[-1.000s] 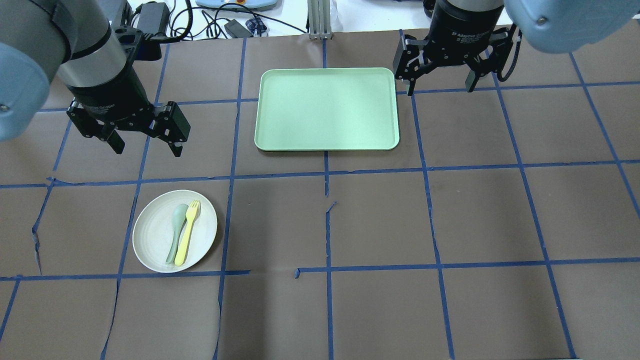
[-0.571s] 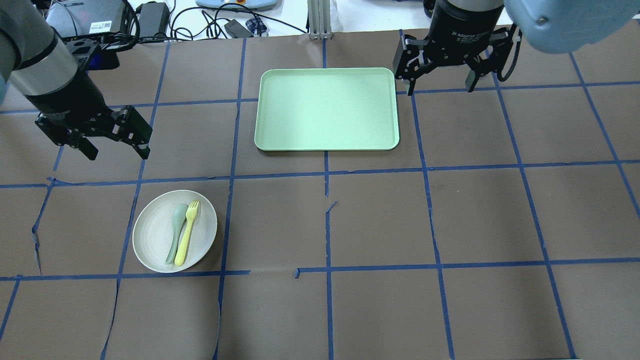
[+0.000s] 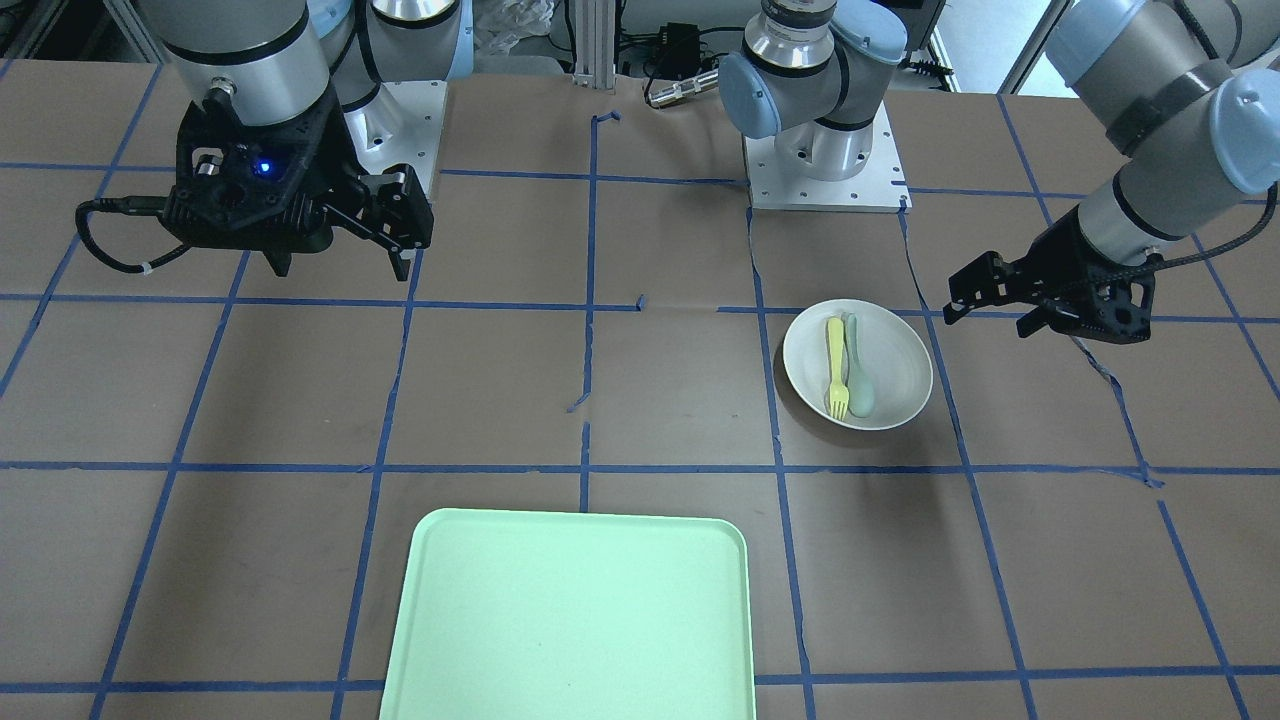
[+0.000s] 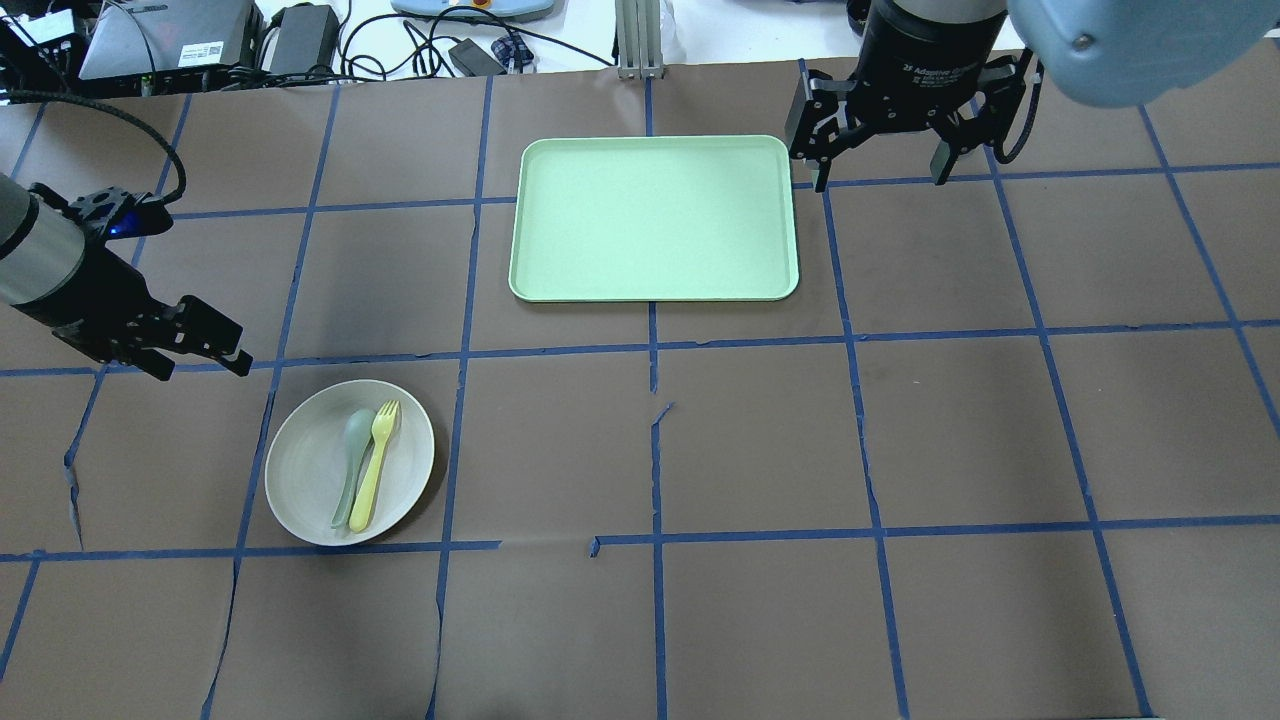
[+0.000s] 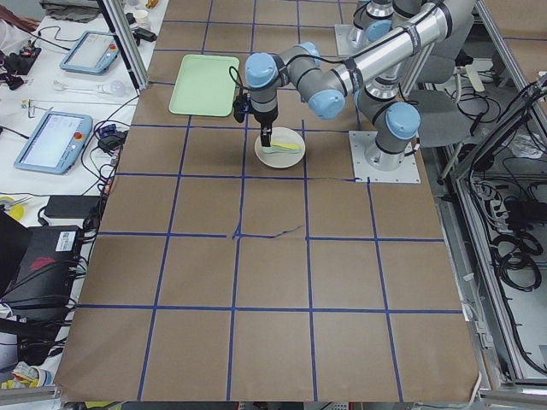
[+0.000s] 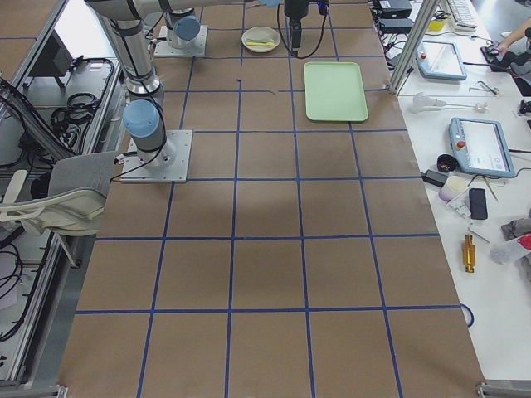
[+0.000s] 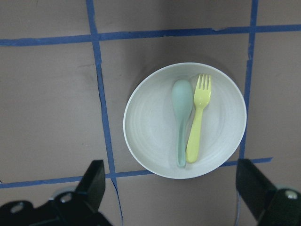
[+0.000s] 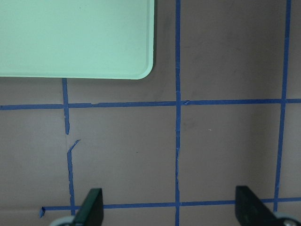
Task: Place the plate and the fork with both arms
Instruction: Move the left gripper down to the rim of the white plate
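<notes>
1. Looking from overhead: the plate [image 4: 300,470] sits left on the tabletop [image 4: 760,440], fork [image 4: 374,468] and spoon [image 4: 351,462] side by side in it; the left pincer [image 4: 200,366], spread wide, hangs near its far-left rim.
2. Front-facing: the right pincer [image 3: 343,270] gapes wide above the tabletop.
3. Left wrist: bare tabletop surrounds the plate's rim.
4. Right wrist: the tray [image 8: 75,37] shows one rounded corner.

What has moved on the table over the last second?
The left end effector swung toward the robot's left and out away from its base. It now hangs just off the plate, open and empty. Nothing was grasped or released. The right end effector, fork, spoon and tray are unchanged.
</notes>
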Robot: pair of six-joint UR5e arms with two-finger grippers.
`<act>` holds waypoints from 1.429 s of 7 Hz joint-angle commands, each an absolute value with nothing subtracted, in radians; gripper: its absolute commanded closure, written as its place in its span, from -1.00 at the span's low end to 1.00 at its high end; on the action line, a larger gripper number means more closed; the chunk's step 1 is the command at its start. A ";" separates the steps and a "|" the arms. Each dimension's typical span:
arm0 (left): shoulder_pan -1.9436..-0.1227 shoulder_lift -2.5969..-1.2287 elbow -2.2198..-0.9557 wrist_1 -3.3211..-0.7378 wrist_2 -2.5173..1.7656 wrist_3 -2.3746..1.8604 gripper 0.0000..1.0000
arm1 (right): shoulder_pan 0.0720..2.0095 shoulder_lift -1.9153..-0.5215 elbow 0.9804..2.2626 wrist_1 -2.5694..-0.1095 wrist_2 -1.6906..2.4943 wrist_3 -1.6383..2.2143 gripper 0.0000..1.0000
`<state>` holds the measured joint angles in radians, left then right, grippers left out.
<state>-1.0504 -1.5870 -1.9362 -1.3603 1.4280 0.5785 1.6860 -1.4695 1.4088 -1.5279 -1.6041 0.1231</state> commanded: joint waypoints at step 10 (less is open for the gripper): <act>-0.951 -1.827 -2.091 -1.224 1.342 0.637 0.15 | 1.686 -1.470 1.410 -1.528 -1.606 0.123 -1.00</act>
<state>-0.9511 -1.8246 -2.0841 -1.2213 1.3404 0.6368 1.6858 -1.4696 1.4096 -1.5278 -1.6056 0.1227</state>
